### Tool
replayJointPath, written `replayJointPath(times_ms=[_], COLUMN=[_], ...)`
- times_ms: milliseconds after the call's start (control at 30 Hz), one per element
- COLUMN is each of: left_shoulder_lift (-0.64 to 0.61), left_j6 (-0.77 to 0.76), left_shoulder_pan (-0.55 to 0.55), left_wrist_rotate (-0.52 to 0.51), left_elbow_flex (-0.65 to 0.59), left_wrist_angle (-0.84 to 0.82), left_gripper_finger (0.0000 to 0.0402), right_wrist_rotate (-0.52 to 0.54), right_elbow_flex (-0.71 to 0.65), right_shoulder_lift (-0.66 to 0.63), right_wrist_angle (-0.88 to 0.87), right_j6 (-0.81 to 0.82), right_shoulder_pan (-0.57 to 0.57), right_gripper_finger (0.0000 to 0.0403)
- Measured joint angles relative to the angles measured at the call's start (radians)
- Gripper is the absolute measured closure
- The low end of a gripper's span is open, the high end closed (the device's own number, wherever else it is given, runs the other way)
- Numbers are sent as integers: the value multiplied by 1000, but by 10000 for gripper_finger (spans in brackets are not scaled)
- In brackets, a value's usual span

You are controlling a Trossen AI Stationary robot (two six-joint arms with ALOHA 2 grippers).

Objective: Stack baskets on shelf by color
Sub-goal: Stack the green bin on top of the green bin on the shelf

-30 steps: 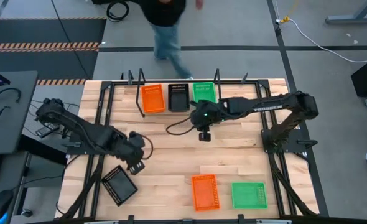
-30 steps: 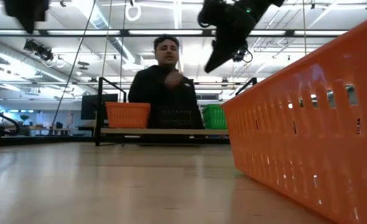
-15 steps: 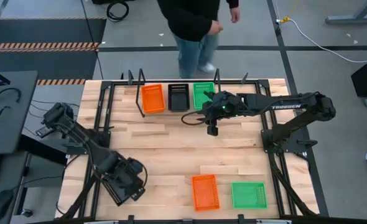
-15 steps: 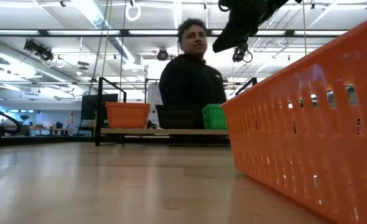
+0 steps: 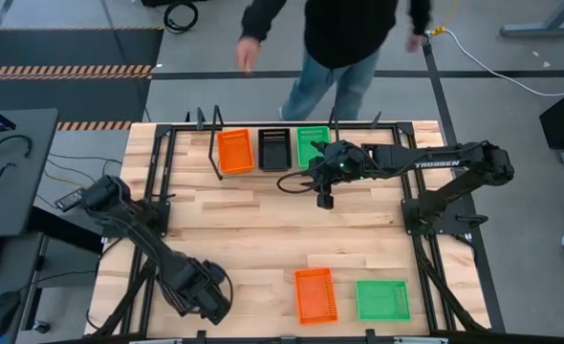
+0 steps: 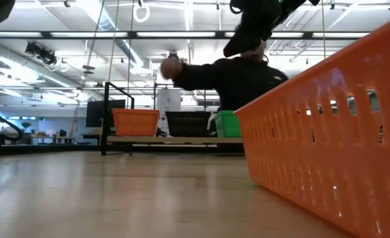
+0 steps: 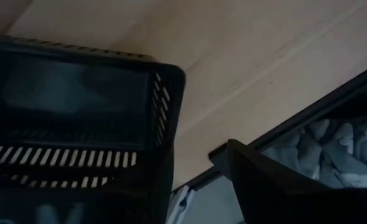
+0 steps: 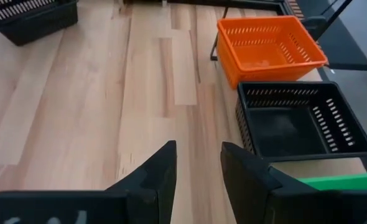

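On the shelf (image 5: 263, 172) at the far edge, an orange basket (image 5: 233, 151), a black basket (image 5: 273, 148) and a green basket (image 5: 313, 142) stand abreast. An orange basket (image 5: 314, 294) and a green basket (image 5: 382, 299) lie near the table's near edge. My left gripper (image 5: 204, 294) is open at the near left, low over a black basket (image 7: 78, 112). One finger (image 7: 264, 180) stands outside its end wall and the other over the basket. My right gripper (image 5: 325, 199) hangs open and holds nothing, in front of the green shelf basket. My left gripper stands astride the black basket's end wall near its corner (image 7: 168, 81), coming from above. Whether either finger touches the wall, I cannot tell.
A person (image 5: 349, 38) moves about just beyond the far edge, behind the shelf. Black frame rails (image 5: 158, 205) run along the table's left and right sides. Bare wood (image 5: 263, 229) lies between the shelf and the near baskets. In the low view the near orange basket (image 6: 320, 145) fills the right.
My left gripper has swung toward the near edge and come down over the black basket at the near left. My right gripper has drawn a little toward the shelf, then held still. The person has walked rightward behind the shelf.
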Motion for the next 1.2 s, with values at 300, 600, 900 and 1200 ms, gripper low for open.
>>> replayJointPath(times_ms=[300, 600, 900, 1200], left_shoulder_lift=[87, 112, 112, 82], left_j6=[54, 100, 261, 510], left_shoulder_pan=[-5, -10, 25, 139], left_wrist_rotate=[6, 17, -35, -169], left_elbow_flex=[-4, -7, -7, 70], left_wrist_angle=[22, 23, 8, -113], left_gripper_finger=[246, 246, 246, 248], right_wrist_rotate=[-13, -15, 21, -70], right_elbow_flex=[0, 0, 0, 1], right_shoulder_lift=[0, 0, 0, 0], right_wrist_angle=[1, 1, 15, -93], right_j6=[26, 26, 26, 38], right_shoulder_pan=[27, 61, 61, 151], right_gripper_finger=[272, 272, 272, 272])
